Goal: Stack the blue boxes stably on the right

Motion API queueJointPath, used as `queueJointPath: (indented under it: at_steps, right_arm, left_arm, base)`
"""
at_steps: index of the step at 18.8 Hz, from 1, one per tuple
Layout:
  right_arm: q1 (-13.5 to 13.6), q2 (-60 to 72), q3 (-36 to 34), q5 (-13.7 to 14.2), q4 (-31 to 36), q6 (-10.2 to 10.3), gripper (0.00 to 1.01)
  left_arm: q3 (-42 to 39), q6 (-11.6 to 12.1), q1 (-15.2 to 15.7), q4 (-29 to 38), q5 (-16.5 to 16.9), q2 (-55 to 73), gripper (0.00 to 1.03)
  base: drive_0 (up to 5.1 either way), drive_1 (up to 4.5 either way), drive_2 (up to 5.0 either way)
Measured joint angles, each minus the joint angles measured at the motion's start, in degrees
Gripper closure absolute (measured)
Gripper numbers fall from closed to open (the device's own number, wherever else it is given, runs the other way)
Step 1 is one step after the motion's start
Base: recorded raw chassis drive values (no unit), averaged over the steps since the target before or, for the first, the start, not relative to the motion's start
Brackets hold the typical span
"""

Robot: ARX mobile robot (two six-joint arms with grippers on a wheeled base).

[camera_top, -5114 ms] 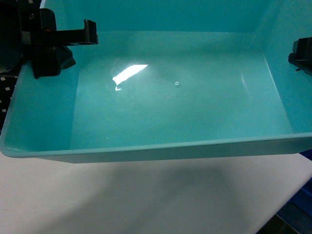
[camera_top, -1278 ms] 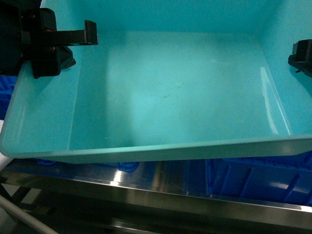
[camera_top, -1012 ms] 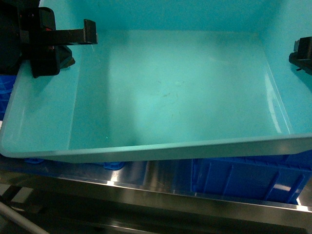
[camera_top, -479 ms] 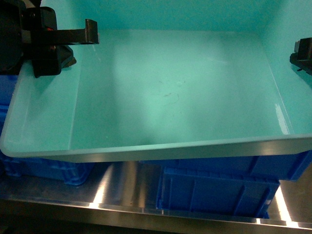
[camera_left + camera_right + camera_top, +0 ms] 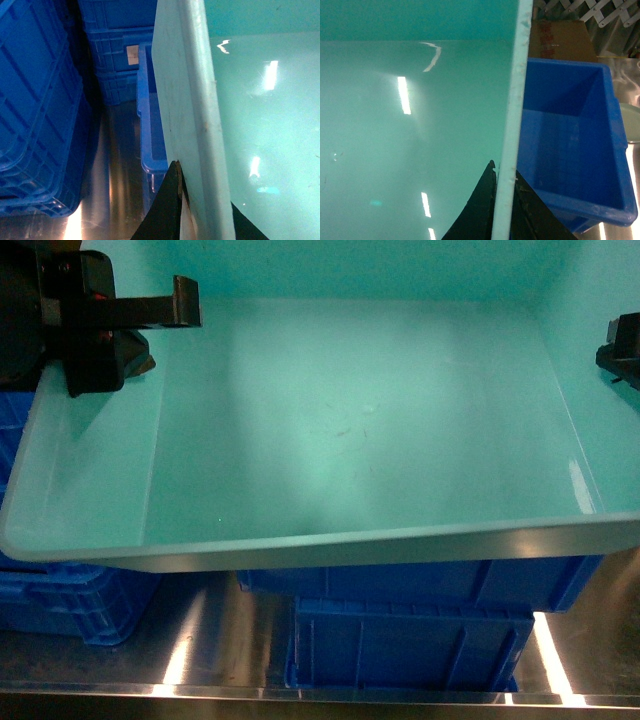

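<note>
Here both grippers, left (image 5: 181, 210) and right (image 5: 502, 210), clamp the turquoise tub's (image 5: 350, 440) side rims above blue crates (image 5: 400, 640)

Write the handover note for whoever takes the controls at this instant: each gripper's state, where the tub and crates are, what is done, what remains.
Left gripper: shut on the turquoise tub, on its left rim.
Right gripper: shut on the tub's right rim.
Tub: held in the air, empty, above the dark blue crates on the steel surface.
Done: tub lifted and carried over the crates.
Left: lower it squarely and release; judged from this view only.
</note>
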Motion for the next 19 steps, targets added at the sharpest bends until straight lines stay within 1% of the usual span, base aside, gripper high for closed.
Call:
queueJointPath:
  at_steps: [8,12,13,19]
  right_arm:
    - [0.0,0.0,0.0,0.0,0.0,0.0,0.94]
    - [0.3,0.1,0.0,0.0,0.2,0.0,0.94]
    - [0.2,0.1,0.0,0.0,0.0,0.0,0.94]
    - [0.1,0.2,0.0,0.0,-0.1,0.0,0.94]
  left_arm:
    - [0.0,0.0,0.0,0.0,0.0,0.0,0.98]
    - [0.0,0.1,0.2,0.1,0.0,0.0,0.98]
    - [0.0,0.1,0.1,0.1,0.2,0.0,0.98]
    - [0.0,0.1,0.2,0.0,0.2,0.3,0.98]
  base:
    - [-0.2,3.97,-4.3]
    - [-1.9,2.27,-6.0]
    - [-0.7,1.29,-2.7]
    - [0.2,0.20,0.2]
